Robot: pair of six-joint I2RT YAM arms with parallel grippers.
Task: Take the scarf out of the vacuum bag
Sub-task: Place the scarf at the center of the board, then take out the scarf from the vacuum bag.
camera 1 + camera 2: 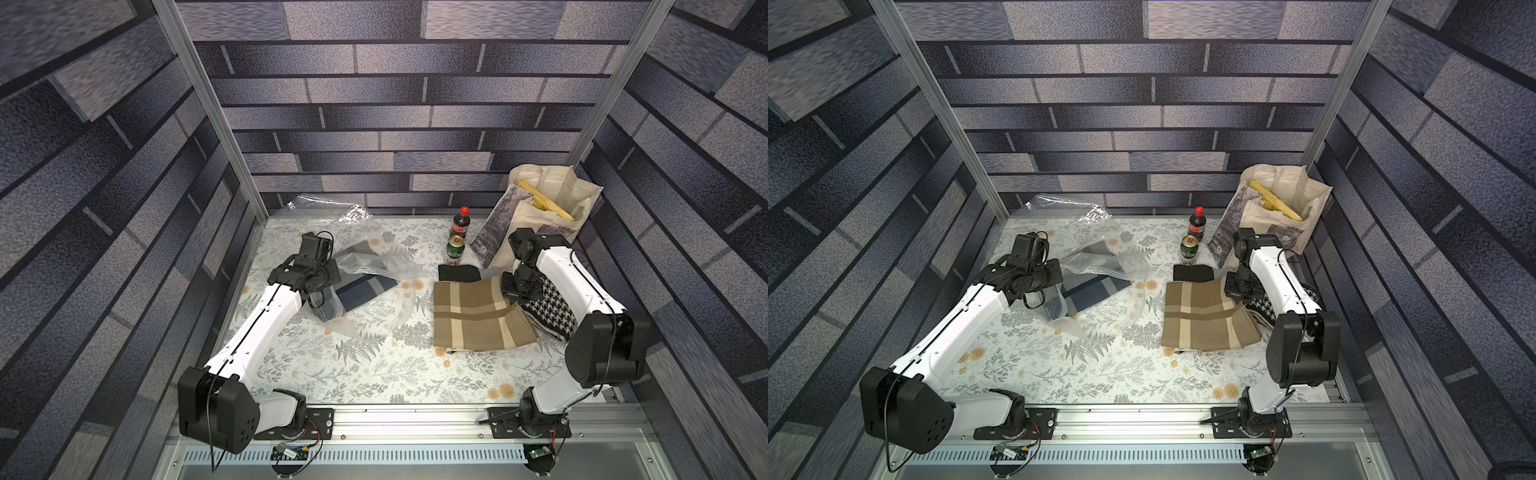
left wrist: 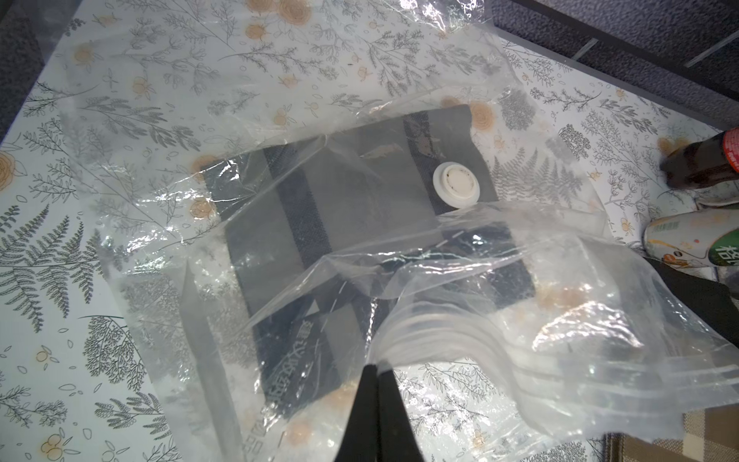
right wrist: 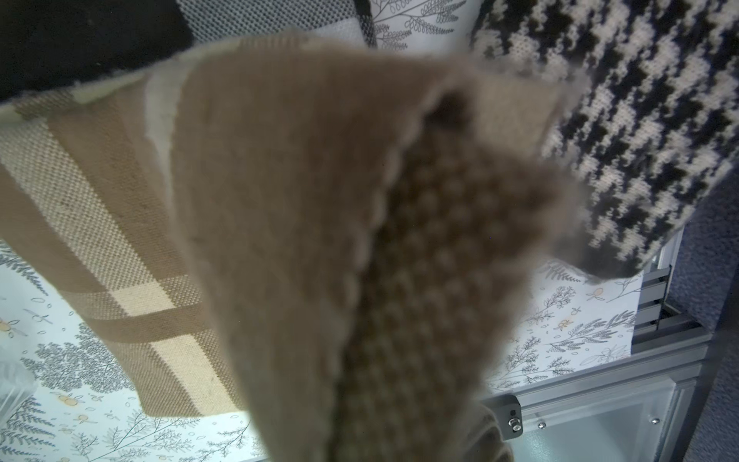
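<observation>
The vacuum bag (image 1: 384, 320) lies crumpled on the floral table, left of centre, its white valve cap (image 2: 456, 185) facing up. A folded dark blue and grey scarf (image 1: 360, 291) sits inside it, also seen through the plastic as the scarf (image 2: 320, 224) in the left wrist view. My left gripper (image 2: 378, 366) is shut on the bag's thick zip edge and holds it raised. My right gripper (image 1: 514, 296) is at the far right corner of a tan plaid scarf (image 1: 478, 316). That lifted tan fabric (image 3: 280, 200) hides its jaws in the right wrist view.
A black-and-white houndstooth scarf (image 1: 548, 309) lies under my right wrist. A black cloth (image 1: 459, 273), green can (image 1: 455, 249) and cola bottle (image 1: 461, 222) stand behind the tan scarf. A cream tote bag (image 1: 540, 208) leans in the back right corner. Another clear plastic bag (image 1: 324, 208) lies at the back wall.
</observation>
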